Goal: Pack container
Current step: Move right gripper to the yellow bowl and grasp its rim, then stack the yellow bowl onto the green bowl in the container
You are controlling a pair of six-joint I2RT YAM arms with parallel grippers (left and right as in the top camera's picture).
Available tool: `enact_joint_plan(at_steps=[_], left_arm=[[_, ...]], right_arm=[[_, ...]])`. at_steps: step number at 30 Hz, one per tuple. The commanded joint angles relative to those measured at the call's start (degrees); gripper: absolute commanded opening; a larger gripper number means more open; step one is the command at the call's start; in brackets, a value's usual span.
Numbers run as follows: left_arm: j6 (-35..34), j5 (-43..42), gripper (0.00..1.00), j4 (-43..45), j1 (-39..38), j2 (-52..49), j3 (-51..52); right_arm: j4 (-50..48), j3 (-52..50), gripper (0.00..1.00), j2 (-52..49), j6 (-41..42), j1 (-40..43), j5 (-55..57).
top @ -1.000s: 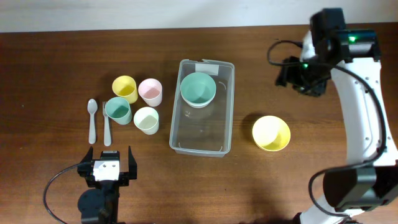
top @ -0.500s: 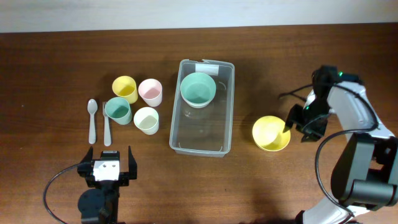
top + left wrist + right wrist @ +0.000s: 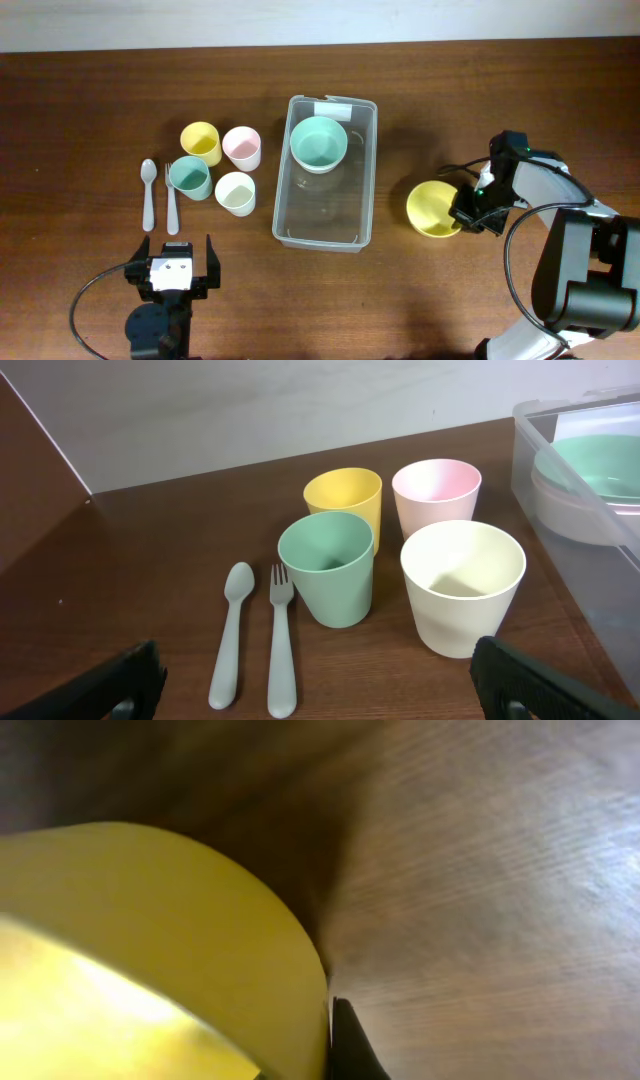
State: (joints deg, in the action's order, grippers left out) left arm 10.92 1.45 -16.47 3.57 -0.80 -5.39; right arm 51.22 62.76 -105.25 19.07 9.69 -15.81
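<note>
Left arm (image 3: 160, 325): all black with a round base. White square plate (image 3: 172, 271) with small dark dots sits behind the left gripper (image 3: 176, 246). Thin black left cable (image 3: 78, 305) loops off it. Its fingers (image 3: 130, 678) are dark, pointed and matte.

Right arm (image 3: 550, 182): white rounded shells, black joints, black right gripper (image 3: 464, 215), small green light (image 3: 481, 182). Black right cable (image 3: 507, 262) curves alongside.

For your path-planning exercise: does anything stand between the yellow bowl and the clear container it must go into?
Nothing visible does. Only bare table separates the yellow bowl from the container. A green bowl sits at the container's far end; the near part is free.
</note>
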Motion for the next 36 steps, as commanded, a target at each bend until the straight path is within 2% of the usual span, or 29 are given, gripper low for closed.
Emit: enact_joint_plan(at_steps=[1, 5, 9, 12, 13, 15, 17, 21, 30, 36], left_arm=[[0.7, -0.66, 1.0, 0.13, 0.35, 0.39, 0.26], [0.72, -0.63, 1.0, 0.13, 0.35, 0.39, 0.26], [0.7, -0.66, 1.0, 0.13, 0.35, 0.39, 0.26], [0.7, -0.66, 1.0, 0.13, 0.35, 0.39, 0.28], [0.7, -0.66, 1.0, 0.13, 0.35, 0.39, 0.26], [0.7, -0.66, 1.0, 0.13, 0.35, 0.39, 0.28], [0.7, -0.63, 1.0, 0.13, 0.35, 0.39, 0.28], [0.7, -0.63, 1.0, 0.13, 0.35, 0.39, 0.28], [0.7, -0.66, 1.0, 0.13, 0.35, 0.39, 0.28], [0.7, -0.66, 1.0, 0.13, 0.35, 0.39, 0.26]], right_arm=[[-1.4, 0.59, 0.04, 3.74, 0.31, -0.31, -6.75], [-0.83, 5.6, 0.04, 9.6, 0.35, -0.61, -16.65], [3.19, 13.42, 0.04, 14.97, 0.33, -3.54, -21.27], [9.97, 23.28, 0.04, 16.46, -0.44, -9.62, -17.73], [13.42, 29.11, 0.04, 16.17, -0.55, -14.75, -10.82], [14.62, 33.4, 0.04, 15.5, -0.04, -20.72, -2.12], [13.03, 35.28, 0.04, 14.16, 1.57, -26.14, 3.98], [8.35, 35.93, 0.04, 9.33, 2.12, -31.32, 6.19], [-3.54, 35.95, 0.04, -7.04, 0.72, -30.91, 3.39], [-8.5, 35.93, 0.04, -10.84, 0.35, -30.82, 3.19]])
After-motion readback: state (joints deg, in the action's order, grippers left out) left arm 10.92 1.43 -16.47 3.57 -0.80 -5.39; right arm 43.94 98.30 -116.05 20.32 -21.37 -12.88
